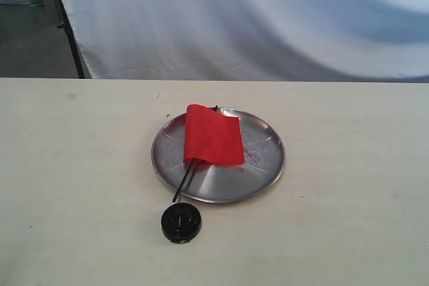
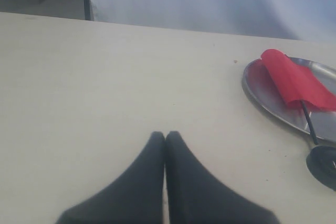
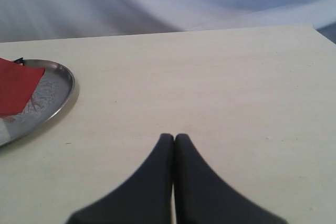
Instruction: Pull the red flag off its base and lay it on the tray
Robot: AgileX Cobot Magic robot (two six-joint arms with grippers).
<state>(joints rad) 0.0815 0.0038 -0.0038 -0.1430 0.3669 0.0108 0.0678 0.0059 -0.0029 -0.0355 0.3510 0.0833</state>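
Observation:
The red flag (image 1: 213, 135) lies flat on the silver tray (image 1: 268, 165), its thin black stick (image 1: 182, 182) sticking out over the tray's near rim. The round black base (image 1: 180, 223) sits on the table just in front of the tray, apart from the flag. The left wrist view shows the flag (image 2: 296, 82), the tray (image 2: 260, 90) and part of the base (image 2: 323, 165) off to one side. My left gripper (image 2: 165, 136) is shut with nothing in it, over bare table. My right gripper (image 3: 174, 138) is also shut and empty, away from the tray (image 3: 60, 90) and the flag (image 3: 18, 90). Neither gripper appears in the exterior view.
The light wooden table (image 1: 348, 232) stretches wide on both sides of the tray. A white cloth backdrop (image 1: 255, 18) hangs behind its far edge. A black stand leg (image 1: 70, 28) stands at the back left.

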